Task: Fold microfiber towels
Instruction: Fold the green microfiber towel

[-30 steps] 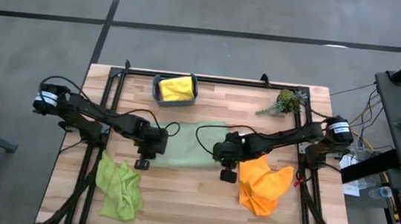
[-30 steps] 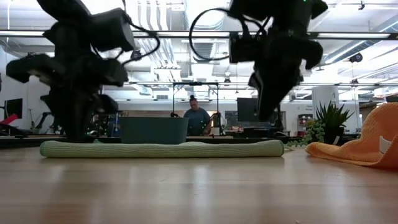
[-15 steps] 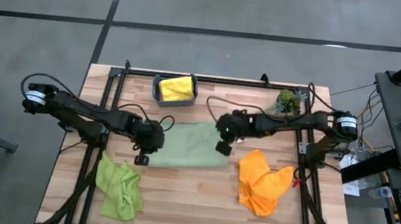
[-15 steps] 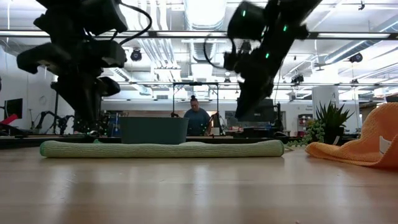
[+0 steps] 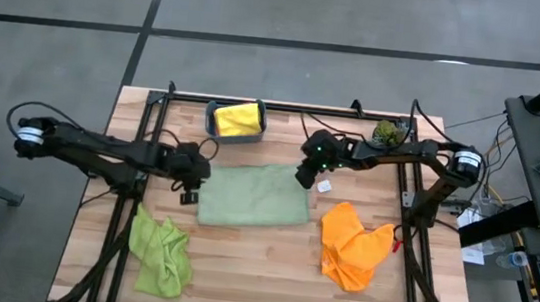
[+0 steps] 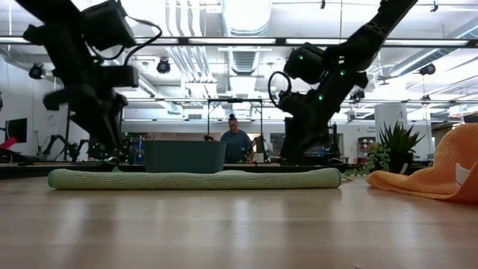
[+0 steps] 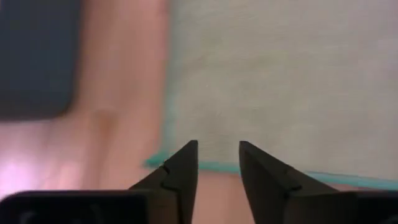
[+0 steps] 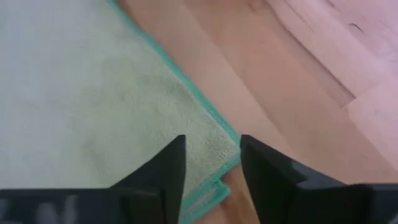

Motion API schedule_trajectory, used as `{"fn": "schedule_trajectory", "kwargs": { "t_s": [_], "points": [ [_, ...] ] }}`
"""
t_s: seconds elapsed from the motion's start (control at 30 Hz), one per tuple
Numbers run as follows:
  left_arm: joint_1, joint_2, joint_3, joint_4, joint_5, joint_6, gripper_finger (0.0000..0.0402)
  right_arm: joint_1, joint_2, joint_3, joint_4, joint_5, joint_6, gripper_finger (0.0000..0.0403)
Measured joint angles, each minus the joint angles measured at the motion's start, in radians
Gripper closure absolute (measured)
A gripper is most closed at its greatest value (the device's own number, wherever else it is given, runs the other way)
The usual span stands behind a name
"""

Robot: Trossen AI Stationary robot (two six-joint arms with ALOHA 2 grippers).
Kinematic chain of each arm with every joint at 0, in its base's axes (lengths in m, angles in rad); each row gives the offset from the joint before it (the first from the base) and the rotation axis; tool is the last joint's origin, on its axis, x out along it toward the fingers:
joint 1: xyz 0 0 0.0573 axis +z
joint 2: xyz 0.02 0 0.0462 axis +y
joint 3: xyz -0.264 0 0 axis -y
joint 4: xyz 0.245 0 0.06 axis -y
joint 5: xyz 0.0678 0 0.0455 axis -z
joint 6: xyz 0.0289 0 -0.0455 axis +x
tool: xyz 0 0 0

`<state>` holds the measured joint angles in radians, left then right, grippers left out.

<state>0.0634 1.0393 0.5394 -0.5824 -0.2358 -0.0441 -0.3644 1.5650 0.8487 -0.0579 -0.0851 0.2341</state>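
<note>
The folded sage towel (image 5: 253, 196) is flanked by the parted, empty left gripper (image 5: 188, 195) and right gripper (image 5: 306, 174); a yellow towel (image 5: 237, 118) is held in the bin (image 5: 212, 122).

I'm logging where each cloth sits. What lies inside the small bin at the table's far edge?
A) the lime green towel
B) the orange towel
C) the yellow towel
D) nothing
C: the high view shows the yellow towel bunched inside the bin, while the orange towel and lime green towel lie on the table.

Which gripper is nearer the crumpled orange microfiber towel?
Right. The right gripper sits just up-left of the orange towel; the left gripper is across the sage towel.
</note>
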Motion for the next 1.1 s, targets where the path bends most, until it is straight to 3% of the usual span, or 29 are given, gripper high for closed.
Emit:
{"fn": "schedule_trajectory", "kwargs": {
  "t_s": [0.07, 0.23, 0.7, 0.9, 1.1],
  "points": [
    [0.020, -0.021, -0.029, 0.018, -0.054, 0.000, 0.0282, -0.017, 0.000, -0.017, 0.036, -0.001, 0.037, 0.0241],
    [0.065, -0.034, -0.071, 0.120, -0.064, -0.008, 0.0270, -0.044, 0.000, -0.059, 0.102, 0.009, 0.089, 0.0208],
    [0.093, 0.052, -0.089, 0.164, -0.065, -0.012, 0.0270, -0.032, 0.132, -0.074, 0.248, 0.003, 0.102, 0.0204],
    [0.093, 0.066, -0.089, 0.172, -0.065, -0.012, 0.0270, -0.026, 0.134, -0.074, 0.254, 0.001, 0.092, 0.0236],
    [0.093, 0.068, -0.089, 0.183, -0.065, -0.011, 0.0270, -0.025, 0.135, -0.074, 0.251, -0.022, 0.086, 0.0317]
  ]
}}
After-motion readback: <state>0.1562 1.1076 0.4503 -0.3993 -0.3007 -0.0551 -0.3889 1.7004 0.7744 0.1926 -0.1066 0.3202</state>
